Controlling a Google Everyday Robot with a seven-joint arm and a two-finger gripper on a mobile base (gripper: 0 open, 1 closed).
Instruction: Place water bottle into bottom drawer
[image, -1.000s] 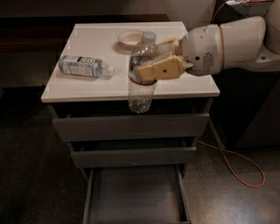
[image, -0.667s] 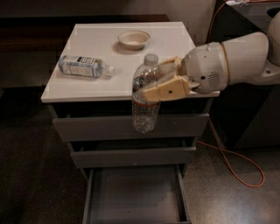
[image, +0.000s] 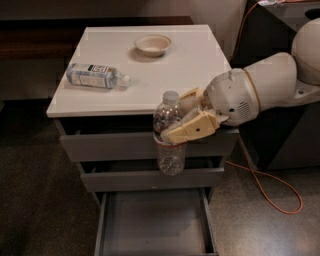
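The water bottle (image: 171, 158) is upright in the air, in front of the cabinet and not inside any drawer. The tool (image: 176, 118) has closed its two beige fingers (image: 192, 129) on it, one across the front of the bottle a little under the shoulder and the other behind it, so the bottle is firmly between them. The white cap and the clear ribbed lower part stay free above and below the fingers. The tool comes in from the right, at the end of a thick white arm (image: 265, 87).

Behind the bottle is the front of the top drawer (image: 110, 146), and the bottom of the bottle is near the upper edge of the middle drawer (image: 125, 180). Both of these are slightly open. Under the bottle, the bottom drawer (image: 155, 222) is pulled out.

On the white surface (image: 195, 70) a second bottle (image: 95, 76) with a wide label lies on its side near the left edge, and a small bowl (image: 152, 44) stands further back. An orange cable (image: 270, 187) lies on the floor at the right.
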